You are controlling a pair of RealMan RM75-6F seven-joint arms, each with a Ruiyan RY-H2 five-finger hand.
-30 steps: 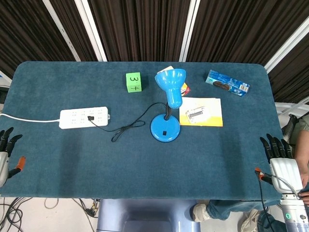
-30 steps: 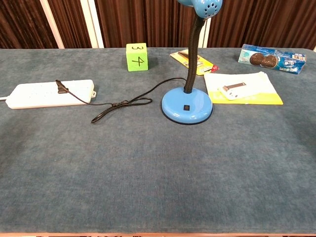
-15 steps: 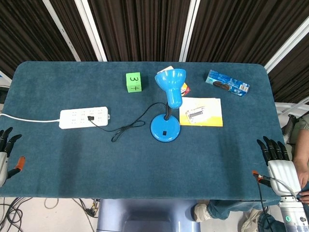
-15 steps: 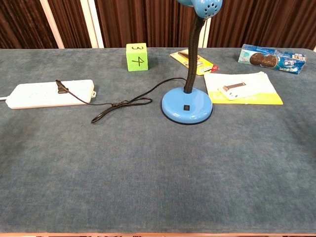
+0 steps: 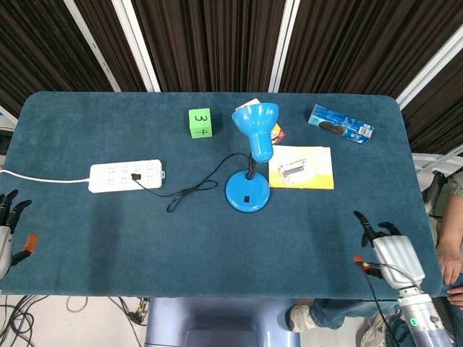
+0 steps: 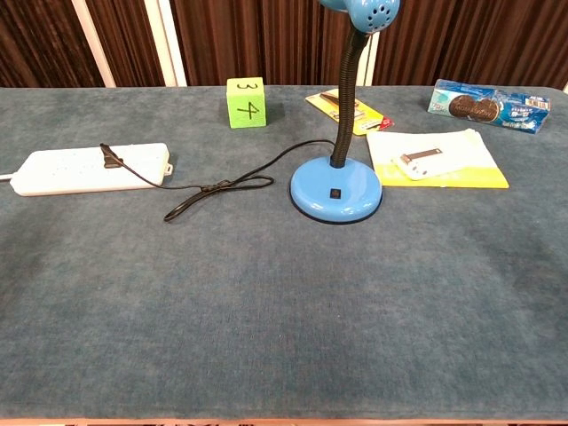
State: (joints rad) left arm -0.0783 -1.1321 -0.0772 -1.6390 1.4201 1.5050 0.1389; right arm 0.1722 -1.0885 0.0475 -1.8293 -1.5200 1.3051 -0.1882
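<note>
A blue desk lamp [image 5: 248, 191] [image 6: 336, 188] stands mid-table, its shade [image 5: 257, 129] tilted toward the far side. Its black cord [image 5: 192, 191] [image 6: 217, 187] runs left to a plug seated in a white power strip [image 5: 126, 176] [image 6: 87, 168]. My right hand [image 5: 388, 247] hovers over the table's near right corner, fingers partly curled, holding nothing. My left hand [image 5: 7, 230] hangs off the near left edge, fingers apart and empty. The chest view shows neither hand.
A green cube [image 5: 200, 122] [image 6: 245, 102] marked 3 and 4 sits behind the lamp. A yellow sheet [image 5: 302, 168] [image 6: 437, 158] with a small white device lies right of the lamp. A blue biscuit packet [image 5: 341, 123] [image 6: 484, 105] lies at the far right. A person's hand and legs show at the right edge.
My right hand has moved left and inward from the right edge, over the table's near right corner. My left hand has barely shifted.
</note>
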